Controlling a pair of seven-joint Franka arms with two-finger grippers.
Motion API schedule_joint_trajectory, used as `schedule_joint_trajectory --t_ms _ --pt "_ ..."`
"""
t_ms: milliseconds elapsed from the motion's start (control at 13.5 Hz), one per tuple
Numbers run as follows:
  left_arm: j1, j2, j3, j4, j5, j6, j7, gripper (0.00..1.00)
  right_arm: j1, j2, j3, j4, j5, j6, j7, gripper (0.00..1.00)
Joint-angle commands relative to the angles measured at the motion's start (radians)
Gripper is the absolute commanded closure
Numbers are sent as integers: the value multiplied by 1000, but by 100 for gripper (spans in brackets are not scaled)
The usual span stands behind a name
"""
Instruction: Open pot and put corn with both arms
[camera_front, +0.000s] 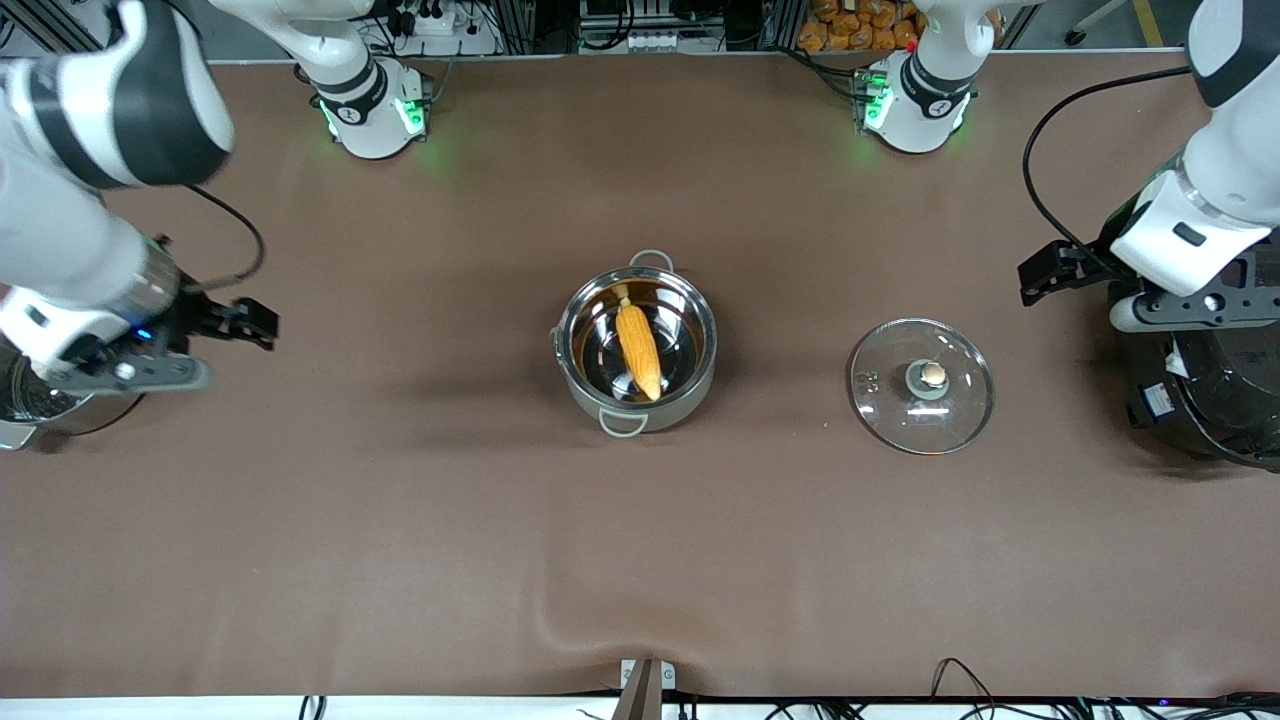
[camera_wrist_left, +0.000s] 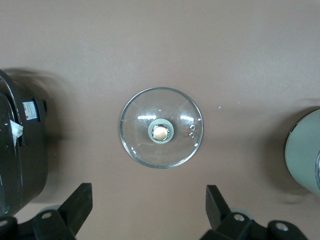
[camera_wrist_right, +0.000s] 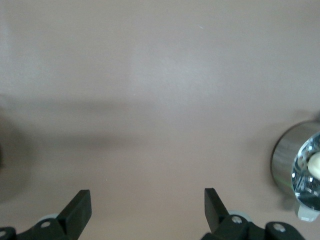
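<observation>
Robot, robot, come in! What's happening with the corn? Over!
Both hands open: left hand near black rice cooker, right hand at other end. Yellow corn cob in shiny steel pot. Glass lid on table. Nothing blocking.

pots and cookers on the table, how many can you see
3. The pot sits mid-table, open, with the corn inside. A steel pot shows partly under the right gripper. A black cooker stands below the left gripper. Others may lie out of view.
</observation>
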Motion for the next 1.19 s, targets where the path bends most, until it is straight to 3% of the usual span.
schedule_joint_trajectory --t_ms 0,222,815,963,1111 --pt "7 -14 2 33 -5 -24 27 0 52 -65 -119 -25 59 -35 -46 0" --pt "8 -10 2 55 -5 -34 27 0 52 -102 -183 -9 77 -65 -160 0" --pt "7 -5 0 56 -5 -34 28 0 42 -142 -230 63 77 -170 -265 0" --pt "7 -2 0 56 -5 -34 28 0 41 -144 -237 71 88 -171 -243 0" --pt "7 0 0 56 -5 -34 28 0 23 -144 -237 71 169 -190 -105 0"
